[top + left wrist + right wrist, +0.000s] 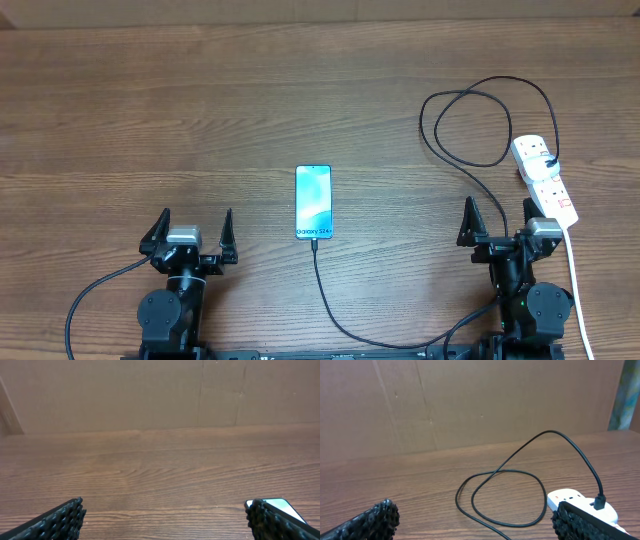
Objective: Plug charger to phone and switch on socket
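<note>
Both arms are raised at the near edge of the desk (150, 100). The left claw (196, 215) and right claw (499, 205) are spread wide and empty. The phone (313, 203) lies between them, and the charger (318, 275) loops right to the socket (545, 180).

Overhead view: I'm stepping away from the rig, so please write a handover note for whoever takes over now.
Open and empty: left gripper, right gripper.
The slim blue-white smartphone lies mid-table. The thin black charger cable is plugged into the white power strip at the right; its free end meets the phone's near edge, seating unclear.
Done: nothing certain.
To do: check or seat that end, press the red rocker switch.
</note>
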